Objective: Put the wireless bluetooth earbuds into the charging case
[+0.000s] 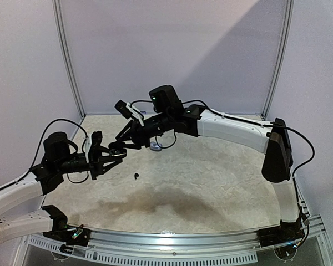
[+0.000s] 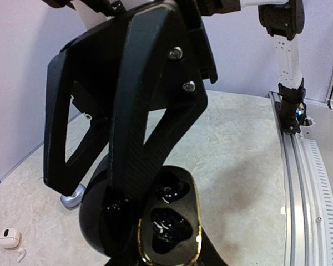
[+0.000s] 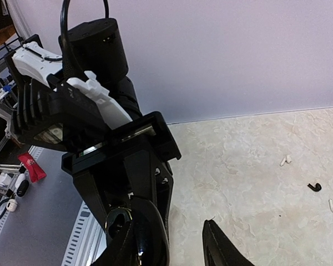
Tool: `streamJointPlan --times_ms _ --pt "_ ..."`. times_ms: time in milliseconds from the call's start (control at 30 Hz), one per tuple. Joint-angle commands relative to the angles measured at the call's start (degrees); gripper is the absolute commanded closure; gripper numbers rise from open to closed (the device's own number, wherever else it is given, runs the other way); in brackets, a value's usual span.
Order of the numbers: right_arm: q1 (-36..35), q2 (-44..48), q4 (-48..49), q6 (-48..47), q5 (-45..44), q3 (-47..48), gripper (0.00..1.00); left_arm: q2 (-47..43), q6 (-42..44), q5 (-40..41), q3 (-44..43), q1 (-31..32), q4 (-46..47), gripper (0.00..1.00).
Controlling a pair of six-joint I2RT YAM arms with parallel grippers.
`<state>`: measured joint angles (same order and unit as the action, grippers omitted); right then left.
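Black charging case (image 2: 169, 227), lid open, pinched in the left gripper (image 1: 112, 157) to face the right gripper (image 3: 180, 249), fingers spread just above; black earbud (image 1: 136, 176) lies loose on the table (image 1: 222, 177).

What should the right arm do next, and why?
Probably back the right gripper away from the case and reach for the black bud. The left gripper holds the open case, and that bud lies loose on the table; whether the case already holds a bud I cannot tell.
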<state>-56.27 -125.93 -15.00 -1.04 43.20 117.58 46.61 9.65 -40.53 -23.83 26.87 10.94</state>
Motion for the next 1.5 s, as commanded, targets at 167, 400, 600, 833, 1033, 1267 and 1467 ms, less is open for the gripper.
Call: streamJointPlan --times_ms 167,400,600,833,1033,1267,1467 --pt "1.3 -2.2 2.5 4.6 -0.1 1.8 0.54 -0.5 -6.9 2.4 2.9 0.5 7.5 1.0" --pt "1.4 -2.0 6.6 6.9 0.5 2.2 0.47 -0.8 -8.8 4.1 3.7 0.5 8.6 1.0" --pt "2.2 -1.1 14.3 12.9 -1.0 3.1 0.42 -1.3 -9.4 6.1 4.3 0.4 8.7 1.0" --pt "2.9 0.5 16.8 17.6 -8.1 3.1 0.4 -2.0 -12.4 9.0 4.8 -0.3 8.7 1.0" --pt "3.4 0.1 1.2 23.0 -30.1 3.1 0.45 -3.9 -16.4 16.8 4.4 -1.9 7.6 1.0" --pt "1.3 -5.0 -12.9 26.4 -45.9 3.3 0.42 -6.7 -15.3 24.4 4.4 -5.2 3.8 1.0" --pt "-3.0 -13.8 -15.7 23.0 -47.6 9.3 0.33 -7.8 -14.5 24.7 5.2 -6.6 4.0 1.0"
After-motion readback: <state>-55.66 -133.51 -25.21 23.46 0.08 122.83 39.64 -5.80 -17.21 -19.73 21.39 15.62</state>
